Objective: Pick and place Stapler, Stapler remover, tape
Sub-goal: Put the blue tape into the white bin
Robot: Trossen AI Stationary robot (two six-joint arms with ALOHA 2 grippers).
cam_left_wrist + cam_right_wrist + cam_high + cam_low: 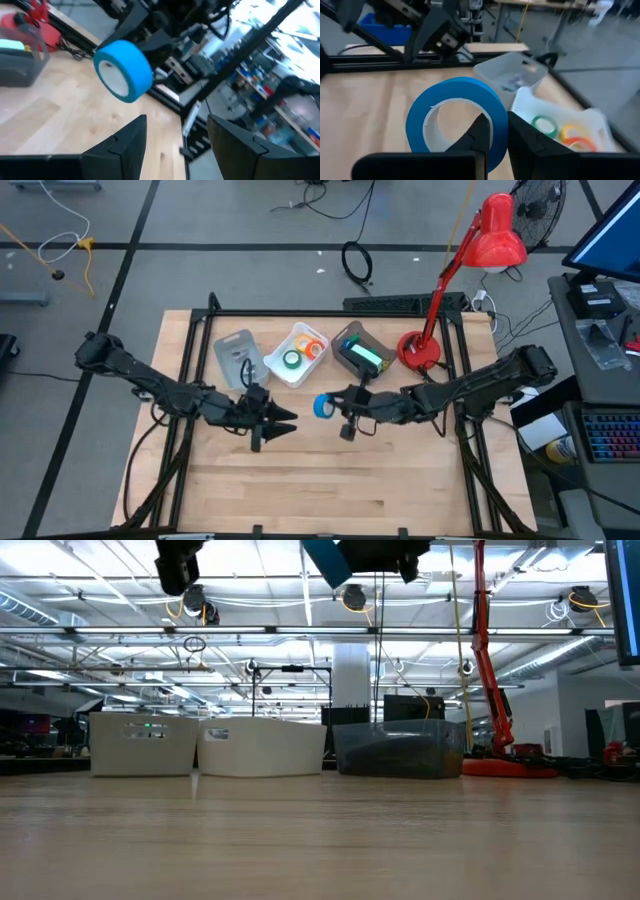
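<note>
The right gripper, raised above the wooden table, has its two fingers pinched narrowly on the wall of the blue tape roll; one finger sits inside the ring, the other outside. The roll hangs clear of the tabletop, as the low view confirms, where it shows near the top edge of the picture with nothing beneath it.

The left gripper hovers just beside the right one, fingers parted and holding nothing; the blue roll lies ahead of its fingertips, apart from them.

Beyond the right gripper stands the white bin, holding the green tape roll, the orange tape roll and the yellow tape roll. To one side of it is a grey bin with contents too blurred to name; to the other, a dark bin holding what may be a green-topped stapler. A red desk lamp stands past the dark bin.

The high view alone shows all three bins' contents; the low view shows only their walls.
</note>
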